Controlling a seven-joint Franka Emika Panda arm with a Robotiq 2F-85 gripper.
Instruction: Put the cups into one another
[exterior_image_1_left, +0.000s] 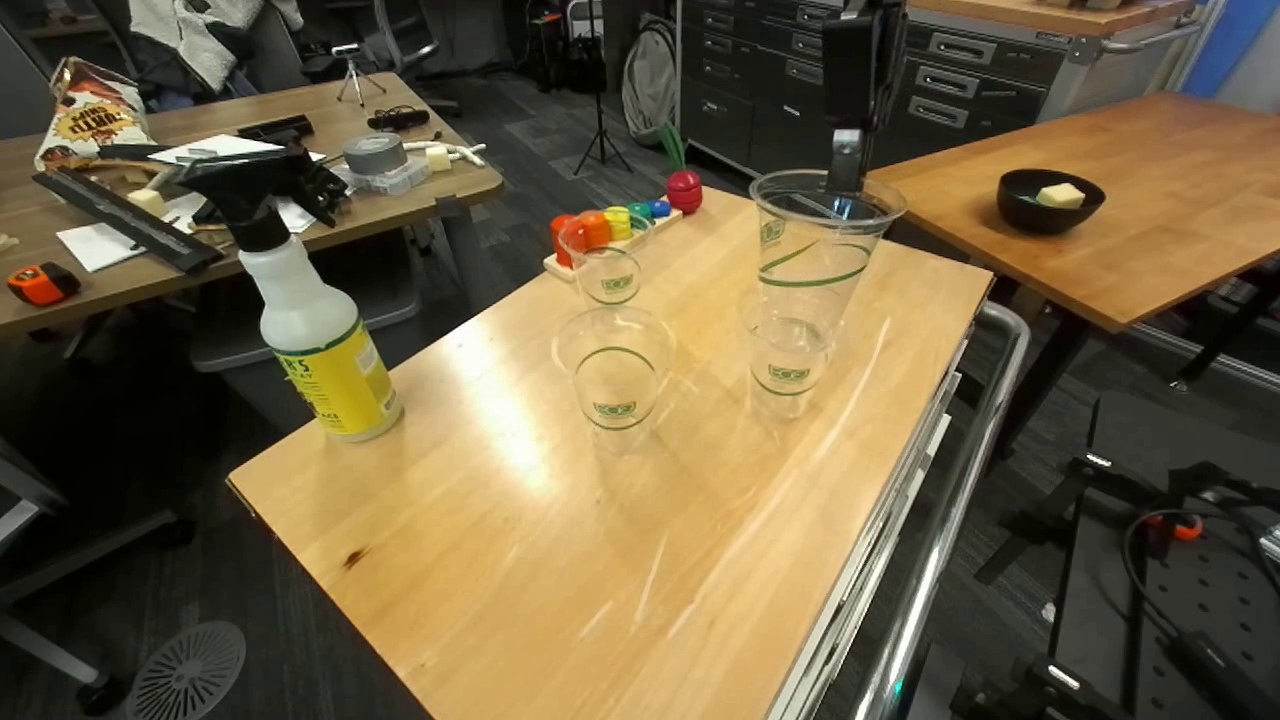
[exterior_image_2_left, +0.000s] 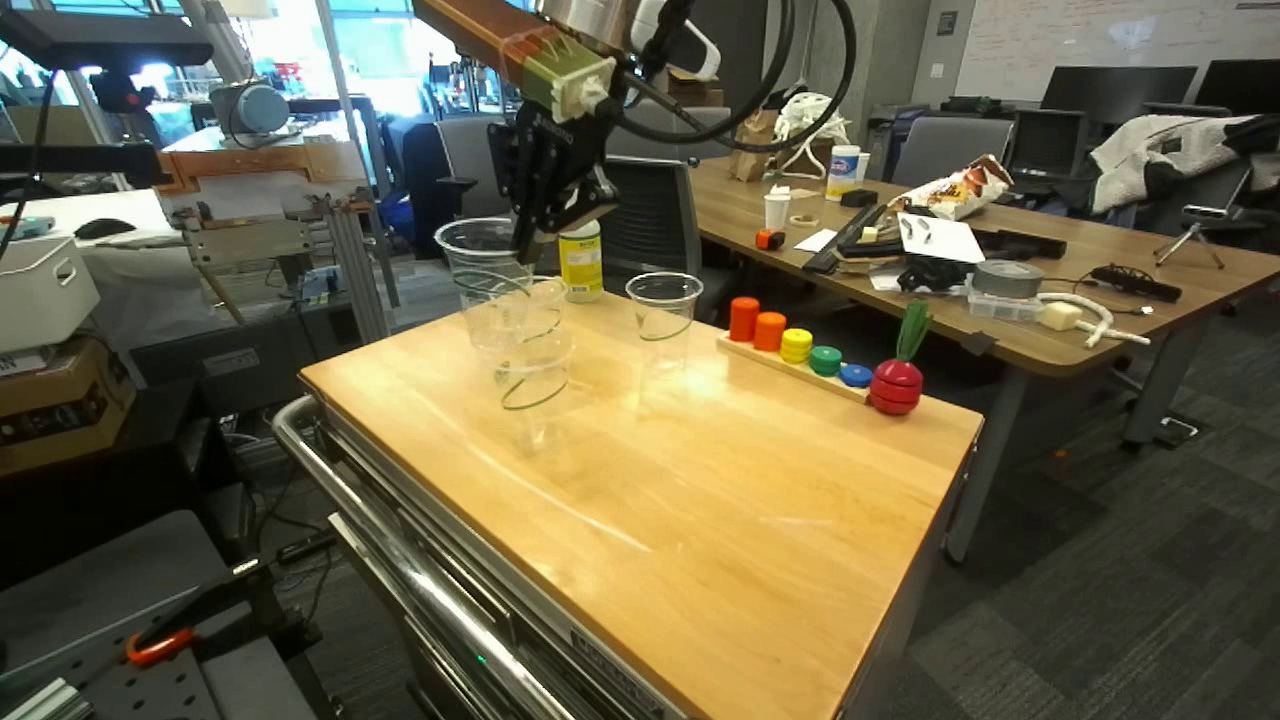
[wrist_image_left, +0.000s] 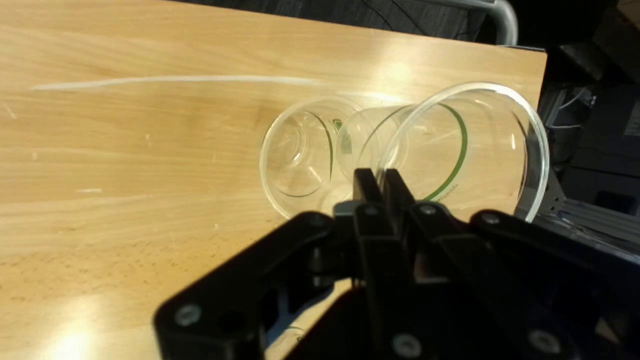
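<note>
My gripper (wrist_image_left: 382, 184) is shut on the rim of a clear cup (wrist_image_left: 464, 145) and holds it tilted above the table. The held cup also shows in both exterior views (exterior_image_1_left: 815, 245) (exterior_image_2_left: 488, 280). Right below it a second clear cup (exterior_image_1_left: 788, 372) stands upright; it also shows in the wrist view (wrist_image_left: 300, 150). The held cup's base overlaps this cup's mouth in the views; I cannot tell whether it is inside. Two more clear cups stand upright: a nearer one (exterior_image_1_left: 615, 390) and one by the toy (exterior_image_1_left: 608, 272), also seen in an exterior view (exterior_image_2_left: 665, 310).
A spray bottle (exterior_image_1_left: 335, 350) stands at the table's edge. A toy with coloured pegs (exterior_image_2_left: 795, 345) and a red radish-like toy (exterior_image_2_left: 896, 385) lie along another edge. A black bowl (exterior_image_1_left: 1050, 205) is on a separate table. A metal handrail (exterior_image_1_left: 960, 510) runs along the cart's side.
</note>
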